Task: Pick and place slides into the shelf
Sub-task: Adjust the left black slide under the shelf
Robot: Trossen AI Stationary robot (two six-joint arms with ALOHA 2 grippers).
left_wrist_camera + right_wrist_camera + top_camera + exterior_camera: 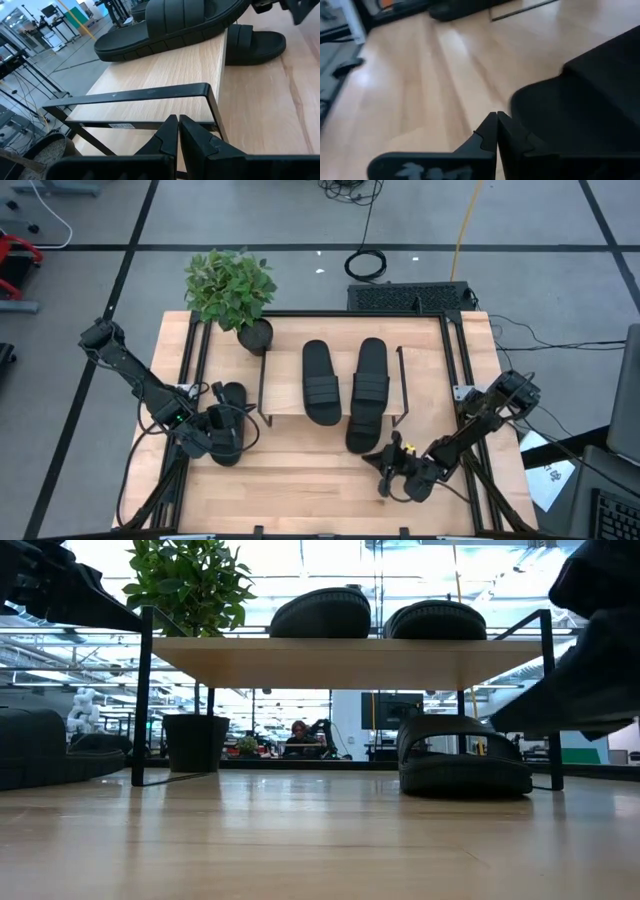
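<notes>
Two dark jointed arms, seemingly black-cabled.

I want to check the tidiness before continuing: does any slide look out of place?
Yes. Two slides sit on the shelf, but a third slide lies on the table, half under the shelf's front edge. A fourth slide lies on the table left of the shelf.

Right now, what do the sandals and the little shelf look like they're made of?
The sandals look like matte black moulded foam or rubber, judging by the ribbed straps and grooved sole edges. The shelf seems to be a pale wood board with visible grain and a smooth satin finish, on thin black legs, probably painted metal.
</notes>
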